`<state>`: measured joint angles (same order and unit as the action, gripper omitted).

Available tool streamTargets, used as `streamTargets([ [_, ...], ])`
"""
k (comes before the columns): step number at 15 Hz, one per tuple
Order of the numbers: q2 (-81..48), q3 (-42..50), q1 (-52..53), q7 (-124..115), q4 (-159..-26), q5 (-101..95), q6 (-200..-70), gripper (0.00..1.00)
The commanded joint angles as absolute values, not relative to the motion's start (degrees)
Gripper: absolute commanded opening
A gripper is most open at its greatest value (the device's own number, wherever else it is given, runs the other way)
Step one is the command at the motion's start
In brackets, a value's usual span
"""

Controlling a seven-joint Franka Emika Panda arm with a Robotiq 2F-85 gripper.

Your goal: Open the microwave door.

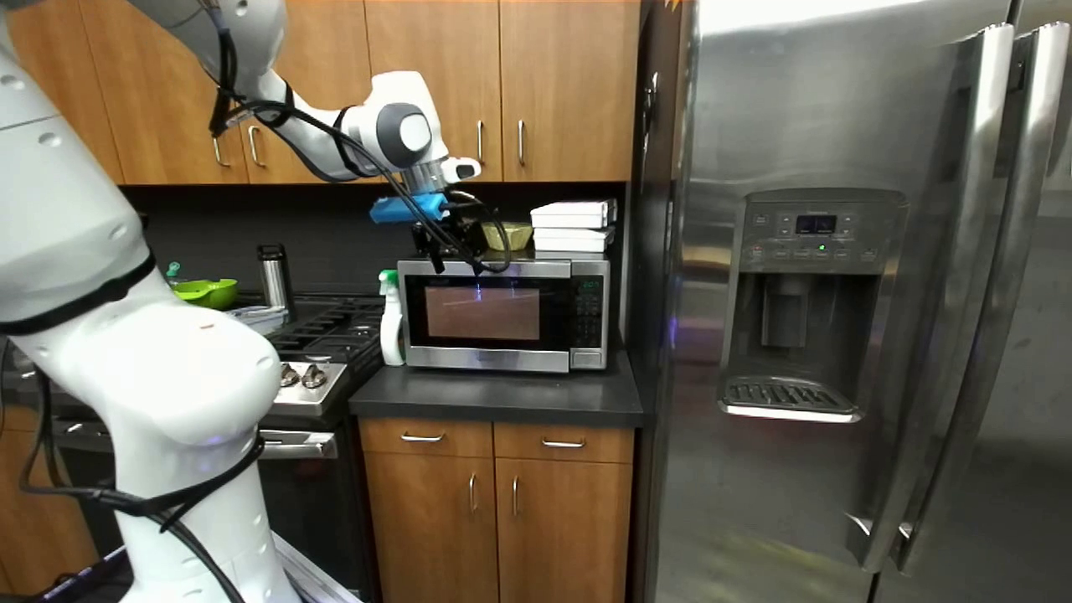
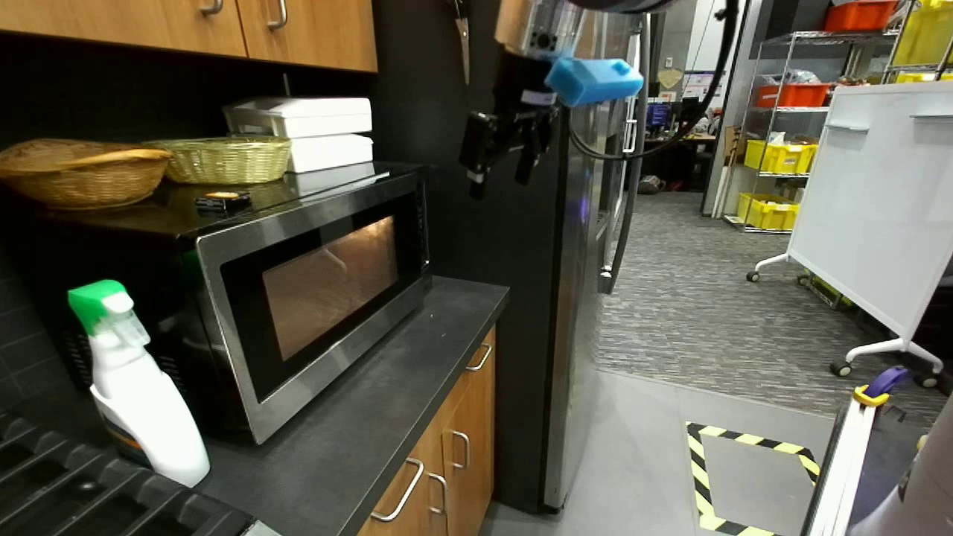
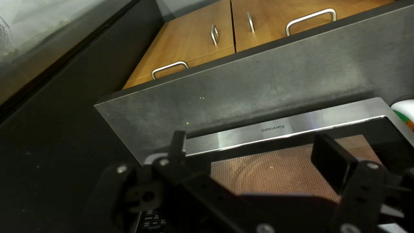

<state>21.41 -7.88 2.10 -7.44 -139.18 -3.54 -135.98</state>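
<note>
The black, blocky fingers (image 3: 332, 163) are spread apart. The silver-framed, dark-glass microwave door (image 3: 275, 161) is closed, apart from them and mostly lower; the flat, dark-grey worktop (image 3: 236, 90) lies beneath their level.

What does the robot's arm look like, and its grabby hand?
The arm is white and chunky, with rounded parts and a grey-ringed joint. Black cables run along it, and black straps go around it. Near the end is a bright blue piece. The gripper is black, with two fingers and silvery screws.
</note>
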Motion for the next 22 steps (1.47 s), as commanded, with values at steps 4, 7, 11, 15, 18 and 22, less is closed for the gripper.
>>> streamTargets([
  [4,4.7,-8.66,2.2,-12.52,-121.86,-7.25,-134.99,1.0],
  [7,-2.06,-8.48,3.02,-15.77,-113.7,-10.23,-133.82,1.0],
  [11,-9.74,-7.1,4.87,-19.64,-103.75,-12.37,-131.18,1.0],
  [15,-16.1,-5.07,6.93,-23.11,-94.5,-12.39,-127.86,1.0],
  [18,-19.93,-3.26,8.39,-26.63,-88.39,-12.18,-126.33,1.0],
  [22,-23.92,-0.09,10.54,-33.91,-81.66,-12.76,-124.06,1.0],
])
